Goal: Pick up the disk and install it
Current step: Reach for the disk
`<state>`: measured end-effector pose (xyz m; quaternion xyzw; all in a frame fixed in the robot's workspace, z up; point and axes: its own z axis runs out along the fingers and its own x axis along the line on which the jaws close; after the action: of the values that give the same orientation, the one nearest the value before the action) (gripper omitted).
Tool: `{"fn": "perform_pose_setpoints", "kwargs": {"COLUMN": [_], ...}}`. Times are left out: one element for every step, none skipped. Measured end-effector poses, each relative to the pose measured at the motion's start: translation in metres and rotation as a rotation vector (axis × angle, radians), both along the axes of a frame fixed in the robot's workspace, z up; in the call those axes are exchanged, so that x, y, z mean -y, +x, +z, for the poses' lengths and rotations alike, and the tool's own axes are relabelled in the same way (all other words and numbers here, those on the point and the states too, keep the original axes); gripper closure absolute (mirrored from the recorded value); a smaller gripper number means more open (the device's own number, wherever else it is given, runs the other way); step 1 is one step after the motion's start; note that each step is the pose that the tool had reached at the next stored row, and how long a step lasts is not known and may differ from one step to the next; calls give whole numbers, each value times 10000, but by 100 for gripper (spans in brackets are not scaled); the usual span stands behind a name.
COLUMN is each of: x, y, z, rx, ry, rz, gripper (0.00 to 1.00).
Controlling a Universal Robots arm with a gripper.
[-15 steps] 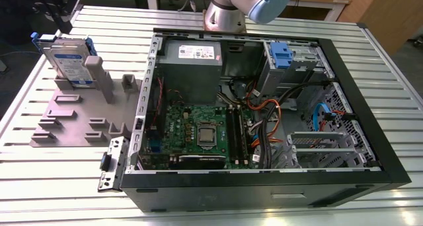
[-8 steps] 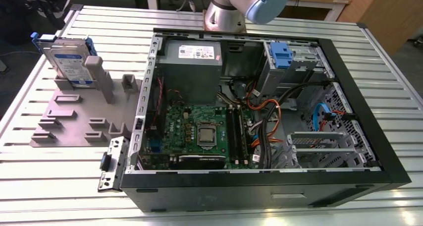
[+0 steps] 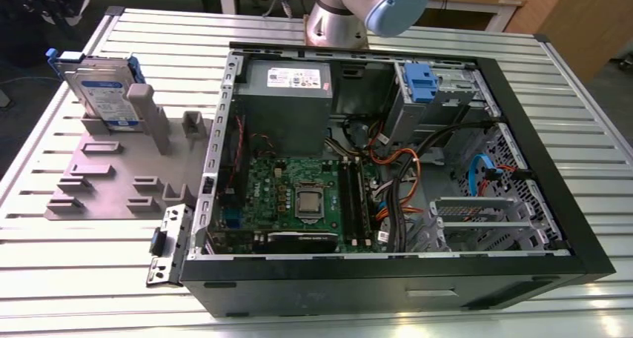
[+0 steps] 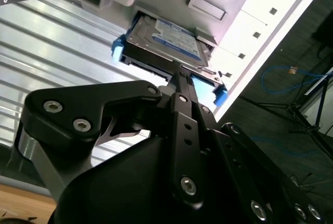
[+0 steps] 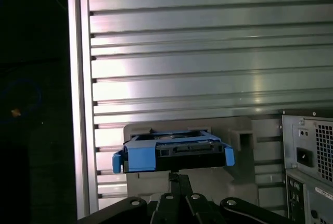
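Observation:
The disk [image 3: 99,86] is a silver-grey drive with a white-and-blue label in a blue carrier frame. It stands on edge in a grey holder [image 3: 109,176] at the exterior view's left, beside the open computer case [image 3: 583,227]. Both wrist views show the disk [image 4: 166,39] [image 5: 174,150] just beyond the fingertips. My gripper [image 4: 179,74] [image 5: 177,178] points at the disk's blue edge, apart from it. Its black fingers are pressed together and hold nothing.
The disk's holder and the case rest on a ribbed metal table [image 3: 327,27]. Inside the case are a green motherboard [image 3: 296,197], a grey power supply box [image 3: 287,93], loose cables, and a drive cage with a blue latch piece [image 3: 420,82]. The arm's base [image 3: 342,19] stands behind the case.

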<state>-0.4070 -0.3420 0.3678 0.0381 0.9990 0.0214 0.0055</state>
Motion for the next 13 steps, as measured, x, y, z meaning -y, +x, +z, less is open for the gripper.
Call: {"fn": "perform_pose_setpoints", "kwargs": {"x": [-2,-4,-6,-9,-12,-15,-18,-21,-24,-26,-26,-26,-26], "y": [-30,-54,-75,-93,-112,-130,-150,-170,-187,-200,-205,-206,-206], "z": [-6,-13,-18,-24,-29,-34,-39,-44,-47,-51,-53,-54,-54], "rx": [-2,-2,-3,-3,-4,-4,-4,-5,-6,-8,-9,-9,-10], "ry": [-1,-1,-1,-1,-1,-1,-1,-1,-1,-1,0,0,0], "rz": [0,0,0,1,1,1,1,1,1,1,1,2,3], "gripper": [89,89,89,89,89,89,89,89,89,89,89,89,89]}}
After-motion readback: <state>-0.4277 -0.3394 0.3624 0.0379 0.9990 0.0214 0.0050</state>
